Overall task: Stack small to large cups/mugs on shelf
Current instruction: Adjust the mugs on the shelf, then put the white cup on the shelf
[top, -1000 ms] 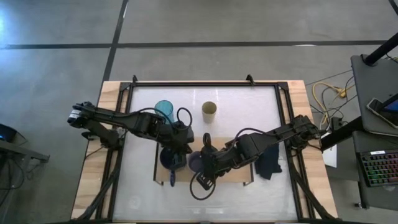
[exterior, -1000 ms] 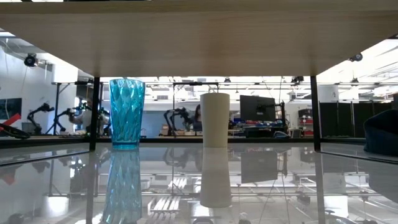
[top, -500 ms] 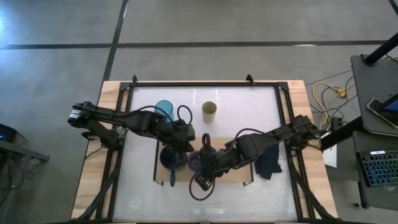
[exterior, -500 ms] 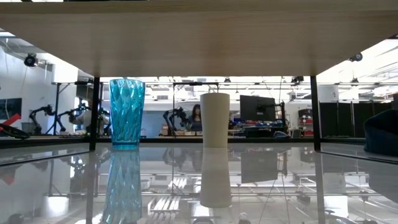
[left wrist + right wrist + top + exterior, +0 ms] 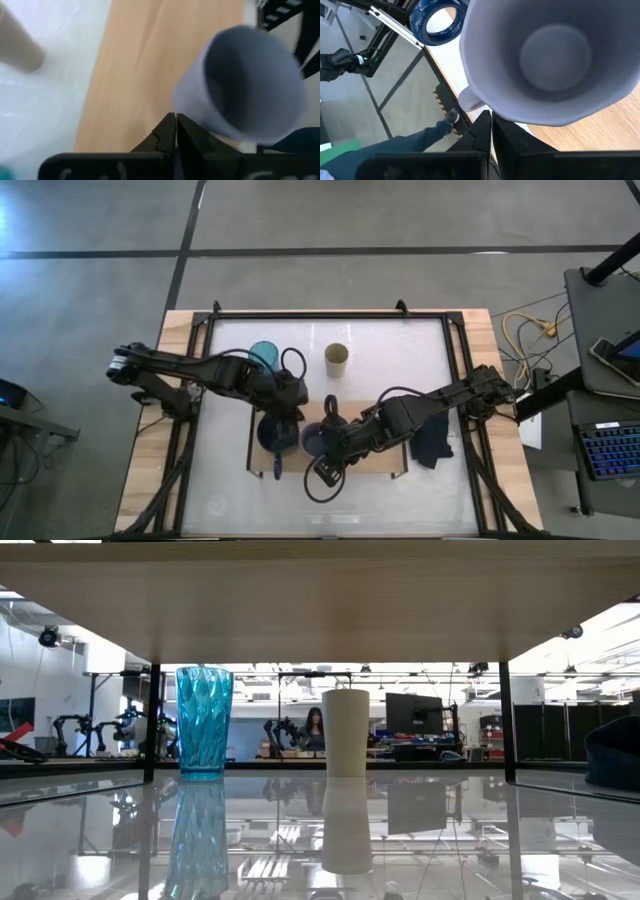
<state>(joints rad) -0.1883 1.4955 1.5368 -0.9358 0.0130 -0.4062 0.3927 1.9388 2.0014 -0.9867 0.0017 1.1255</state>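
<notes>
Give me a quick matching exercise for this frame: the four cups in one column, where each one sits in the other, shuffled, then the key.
Things:
1. teal tumbler
2. tan cup
3. navy mug
4. grey mug

Places:
A. on the wooden shelf, right in front of the right gripper
B. on the shelf toward its left end, beside the left gripper
C. on the white tabletop behind the shelf, to the left
D. on the white tabletop behind the shelf, near the middle

Pairs: 1-C, 2-D, 3-B, 4-A

A dark folded cloth [image 5: 433,446] lies on the white tabletop [image 5: 390,370], near its right edge.
</notes>
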